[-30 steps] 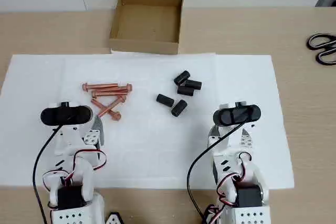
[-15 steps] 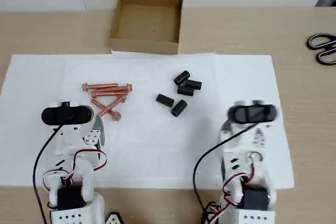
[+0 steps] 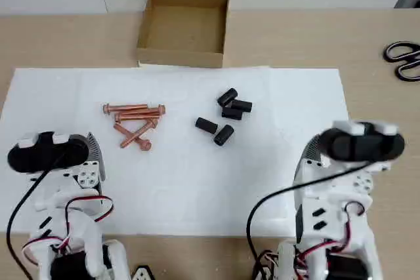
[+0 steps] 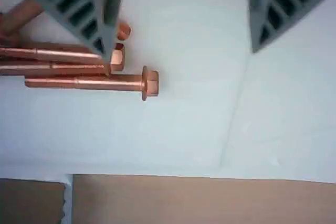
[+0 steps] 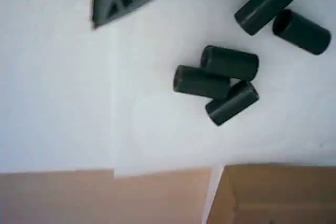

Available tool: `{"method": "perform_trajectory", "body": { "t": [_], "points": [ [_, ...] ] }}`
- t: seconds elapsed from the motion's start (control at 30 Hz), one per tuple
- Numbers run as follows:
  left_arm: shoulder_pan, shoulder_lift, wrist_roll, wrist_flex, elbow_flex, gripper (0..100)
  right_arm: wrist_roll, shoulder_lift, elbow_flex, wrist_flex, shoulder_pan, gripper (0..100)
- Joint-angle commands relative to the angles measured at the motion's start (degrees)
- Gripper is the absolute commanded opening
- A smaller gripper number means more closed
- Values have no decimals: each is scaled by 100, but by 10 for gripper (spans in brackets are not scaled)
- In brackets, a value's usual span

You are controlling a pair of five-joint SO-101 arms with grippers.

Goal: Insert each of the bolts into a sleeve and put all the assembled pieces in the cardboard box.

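Left pincer [image 4: 178, 53] hangs spread wide, pinching nothing, and we see one grey finger [image 4: 79, 14] crossing in front of the heads of the copper-coloured flanged metal bolts [image 4: 89, 82]. Those bolts lie bunched on the left half of the white paper sheet [image 3: 177, 181]. Right pincer [image 5: 113, 3] sits over the sheet near the short black cylindrical sleeves [image 5: 215, 77]; spread or pressed together, we cannot tell. Five sleeves lie loose: three in a touching clump, two more just beside. Between bolts and sleeves we have a bare strip of paper, with a broad bare stretch across the sheet's near half. Just beyond the far edge stands the open square cardboard box [image 3: 180, 57] on the light wooden table [image 3: 65, 37]; black-handled scissors [image 3: 403, 60] lie at the table's right edge.
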Motion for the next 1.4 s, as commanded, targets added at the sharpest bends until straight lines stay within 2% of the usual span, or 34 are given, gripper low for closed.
{"method": "perform_trajectory", "body": {
  "t": [0.0, 0.17, 0.23, 0.4, 0.57, 0.73, 0.9, 1.07, 1.2, 1.37],
  "points": [
    [-53, 826, -44, 88, -681, 165, -44, 1499, -1486, 567, -277, 214],
    [-35, 3077, -44, 404, -1877, 165, -26, 3653, -3402, 1886, -831, 214],
    [-35, 4009, -44, 580, -2457, 165, -53, 4365, -4062, 2088, -1015, 214],
    [-26, 5776, -44, 976, -3776, 165, -62, 5543, -4563, 1815, -998, 214],
    [-26, 6822, -44, 1336, -4391, 165, -26, 6255, -4492, 1226, -1077, 213],
    [-26, 7393, -18, 1486, -4567, 165, -26, 6879, -4475, 585, -1437, 213],
    [-26, 7429, -18, 1486, -4567, 165, -26, 7899, -4492, 321, -1727, 213],
    [-35, 7429, -18, 1486, -4567, 165, -44, 9042, -4492, 479, -2053, 214],
    [-35, 7446, -18, 1486, -4541, 165, -132, 9314, -4501, 453, -2316, 214],
    [-26, 7464, -18, 1468, -4532, 165, -1670, 9490, -4510, 31, -2677, 213]
  ]
}}
